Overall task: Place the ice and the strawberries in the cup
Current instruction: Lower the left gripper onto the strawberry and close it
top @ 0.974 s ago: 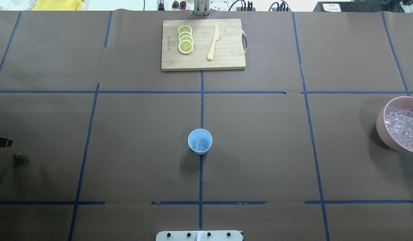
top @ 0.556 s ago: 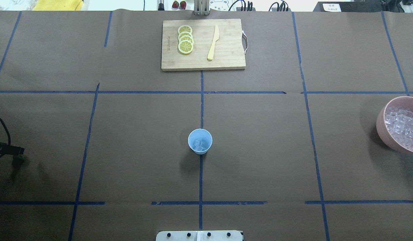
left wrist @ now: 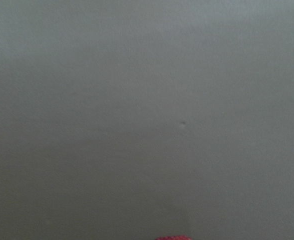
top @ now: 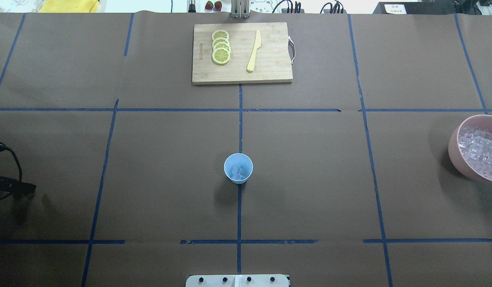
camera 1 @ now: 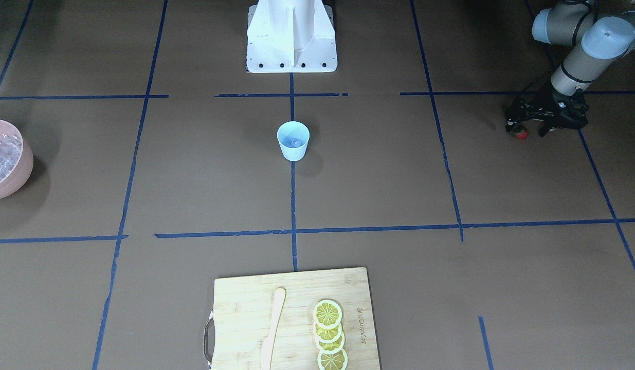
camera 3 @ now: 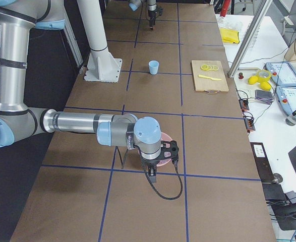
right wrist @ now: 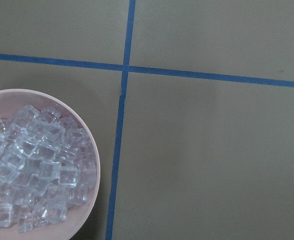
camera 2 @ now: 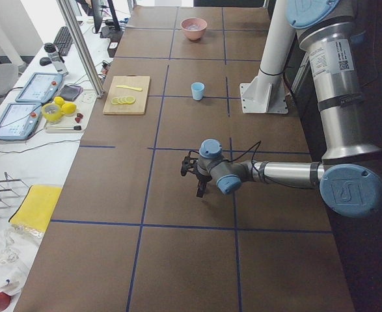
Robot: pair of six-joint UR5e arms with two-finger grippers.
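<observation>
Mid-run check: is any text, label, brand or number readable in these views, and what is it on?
Cutting board: a brand mark burnt in near one short edge, too small to read.
Sticker on the left arm: printed lines and a square code, too blurred.
White card beyond the table's far edge: unreadable.
Nothing can be quoted.

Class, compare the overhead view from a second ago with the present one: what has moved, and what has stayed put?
The left gripper has come in from the table's edge over the strawberry, hiding it from overhead. The front view shows the berry at its fingertips, but not whether it is gripped. The cup, pink bowl and cutting board stayed put.
</observation>
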